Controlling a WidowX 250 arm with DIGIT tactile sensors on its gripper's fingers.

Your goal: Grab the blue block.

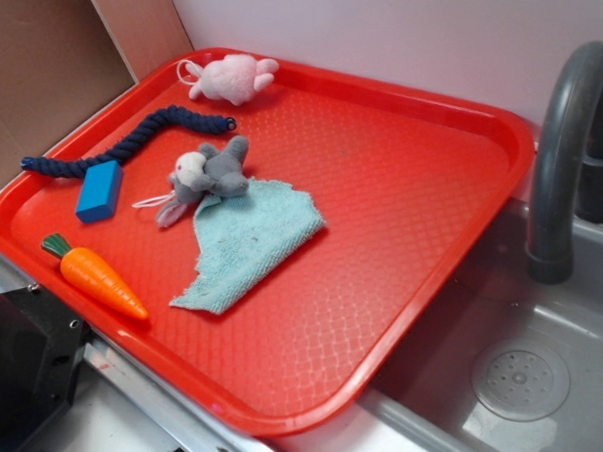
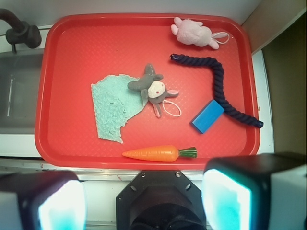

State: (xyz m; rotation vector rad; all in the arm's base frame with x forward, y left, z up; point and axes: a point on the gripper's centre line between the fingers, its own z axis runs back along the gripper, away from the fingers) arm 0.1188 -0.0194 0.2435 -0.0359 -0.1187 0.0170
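a red tray (image 1: 419,171) is filling most of the exterior view, sitting partly over a grey sink (image 1: 548,375) at the lower right, with a dark faucet (image 1: 559,155) arching at the right edge. the blue block (image 1: 100,191) is lying flat on the tray at the left of that frame, just below and beside the dark rope (image 1: 128,143), whether touching it or not is hard to tell, and above the carrot (image 1: 94,278), which is lying near the tray's lower left rim. a grey plush (image 1: 211,173) is resting at the centre left, partly over the upper corner of a teal cloth (image 1: 252,243) that is spreading toward the lower middle. a pink plush (image 1: 230,77) is sitting at the top left corner of the tray. in the wrist view the tray (image 2: 72,48) is showing from above: the block (image 2: 207,116) is lying at the right of the frame, angled, close against the rope (image 2: 218,81), with the carrot (image 2: 158,153) lower down near the bottom rim, the grey plush (image 2: 152,87) and cloth (image 2: 111,110) at the centre left, the pink plush (image 2: 194,33) at the top right, and the faucet (image 2: 21,31) at the upper left. the gripper (image 2: 144,203) is hanging high above the near rim at the bottom of the frame, its fingers (image 2: 225,201) spread wide apart, blurred, holding nothing and well apart from the block.
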